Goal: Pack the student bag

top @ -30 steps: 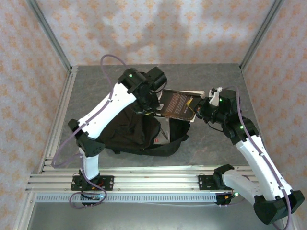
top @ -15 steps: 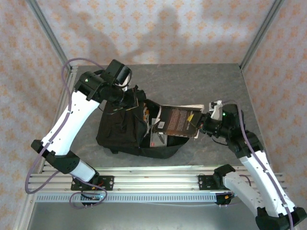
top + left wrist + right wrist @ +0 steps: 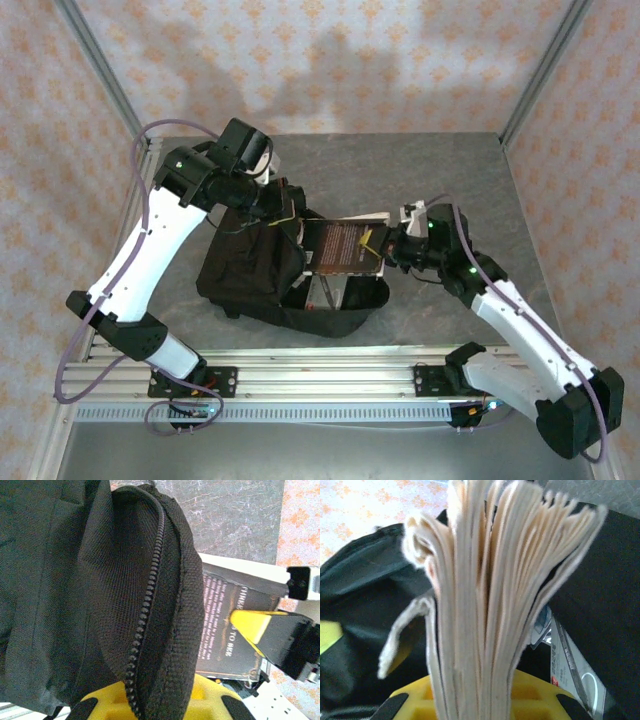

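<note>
Grey table [image 3: 430, 170]: my left gripper [image 3: 280, 210] is clamped on the student bag [image 3: 245, 280] by its zip rim, lifting the mouth. My right gripper [image 3: 383, 247] pinches a book [image 3: 338, 247], whose long axis points left, its leading end at that mouth.

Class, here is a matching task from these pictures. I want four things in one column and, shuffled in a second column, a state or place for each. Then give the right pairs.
Column one
1. student bag
2. book
3. left hand
4. right hand

Column two
A. shut on the fanned pages of the book
B. black fabric, mouth open
C. shut on the bag's zip edge
D. dark cover with pale print, held over the bag's mouth

Pairs: 1-B, 2-D, 3-C, 4-A
</note>
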{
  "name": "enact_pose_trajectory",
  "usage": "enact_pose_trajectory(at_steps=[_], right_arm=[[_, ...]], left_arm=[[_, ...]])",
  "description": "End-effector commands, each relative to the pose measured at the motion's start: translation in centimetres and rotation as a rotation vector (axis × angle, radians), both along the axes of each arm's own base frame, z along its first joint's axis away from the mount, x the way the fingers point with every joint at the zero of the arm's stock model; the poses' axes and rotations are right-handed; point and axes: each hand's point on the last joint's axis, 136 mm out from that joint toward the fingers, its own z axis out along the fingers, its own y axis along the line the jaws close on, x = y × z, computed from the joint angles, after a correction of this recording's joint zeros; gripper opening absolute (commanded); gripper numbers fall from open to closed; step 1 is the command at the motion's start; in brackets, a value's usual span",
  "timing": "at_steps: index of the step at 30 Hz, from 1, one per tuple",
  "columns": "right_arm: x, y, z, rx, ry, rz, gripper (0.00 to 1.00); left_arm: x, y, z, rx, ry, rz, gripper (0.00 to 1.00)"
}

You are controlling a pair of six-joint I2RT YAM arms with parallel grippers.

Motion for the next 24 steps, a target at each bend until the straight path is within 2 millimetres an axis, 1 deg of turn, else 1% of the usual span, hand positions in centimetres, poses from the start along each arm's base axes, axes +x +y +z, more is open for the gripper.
enact_pose_trajectory(at_steps=[1,4,7,11,15,16,18,22,24], right_arm=[[1.7,0.8,3.2,0.039,-0.115,-0.027,0.00],[2.3,1.4,2.5,0.036,-0.110,-0.031,0.00],[2.7,2.7,2.4,0.059,-0.109,-0.017,0.00],[3.2,4.3,2.2,0.062,-0.106,0.005,0.00],[3.6,5.9,2.6,0.066,-0.116,0.032,0.00],[3.9,6.7,2.1,0.056,-0.106,0.045,0.00],[4.1,8.1,1.7,0.031,-0.101,0.076,0.00],[4.9,10.3,0.4,-0.047,-0.107,0.099,0.05],[5.7,11.3,-1.0,-0.087,-0.084,0.098,0.08]], left_arm=[[1.1,-1.0,4.6,-0.118,-0.142,-0.006,0.00],[1.4,-1.3,5.3,-0.135,-0.146,-0.004,0.00],[1.9,-1.8,5.8,-0.151,-0.150,-0.005,0.00],[3.1,-2.8,6.4,-0.180,-0.159,-0.004,0.00],[4.5,-3.7,6.8,-0.195,-0.166,-0.002,0.00],[4.8,-3.9,6.8,-0.199,-0.163,0.000,0.00],[5.4,-4.5,7.0,-0.213,-0.159,0.003,0.00],[6.2,-5.6,7.1,-0.237,-0.164,0.005,0.00],[6.7,-6.0,7.1,-0.253,-0.163,0.011,0.00]])
